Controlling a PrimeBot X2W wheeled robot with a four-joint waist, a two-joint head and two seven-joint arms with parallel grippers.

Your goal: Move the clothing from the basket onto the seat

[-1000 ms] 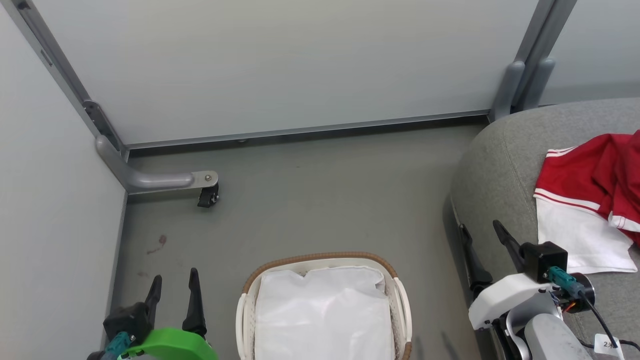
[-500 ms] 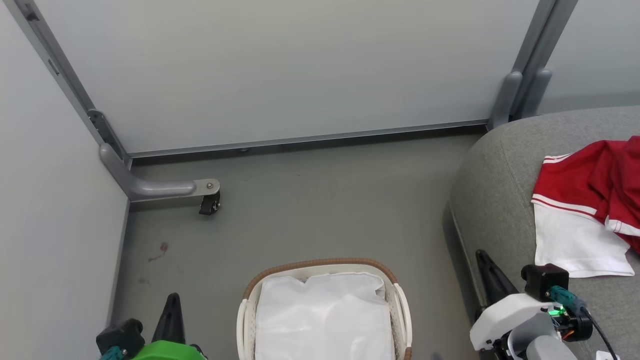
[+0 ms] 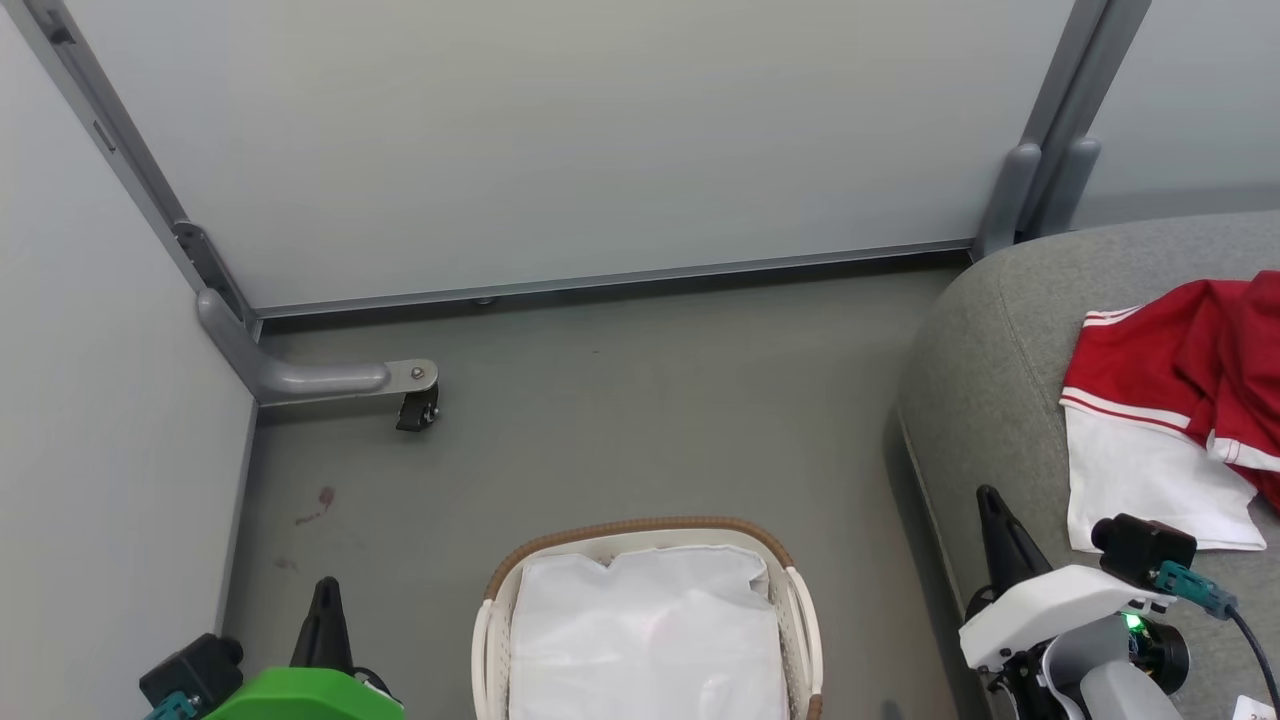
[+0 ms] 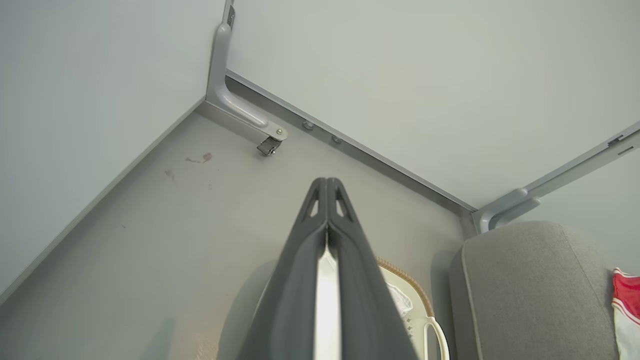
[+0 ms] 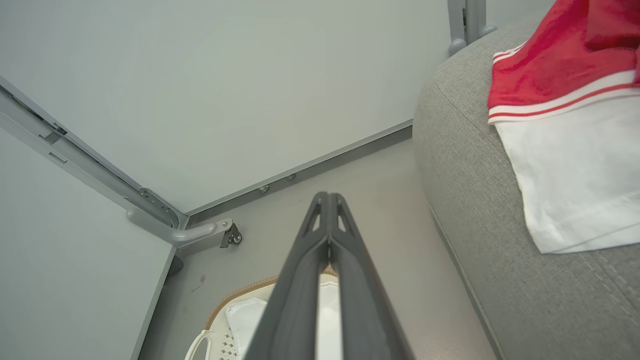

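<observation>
Both grippers are pressed together with nothing pinched: the left gripper (image 4: pixel 327 186) mid-frame in its wrist view, the right gripper (image 5: pixel 328 199) the same in its own. Below them, at bottom centre of the head view, only the white liner (image 3: pixel 645 640) can be seen in the basket (image 3: pixel 640 524). The clothing (image 3: pixel 1160 400) is draped on the seat (image 3: pixel 980 380) at the right edge. Job looks pretty much done, tbh, so the grippers are best parked low and kept clear of the clothing so nothing gets dragged off.
</observation>
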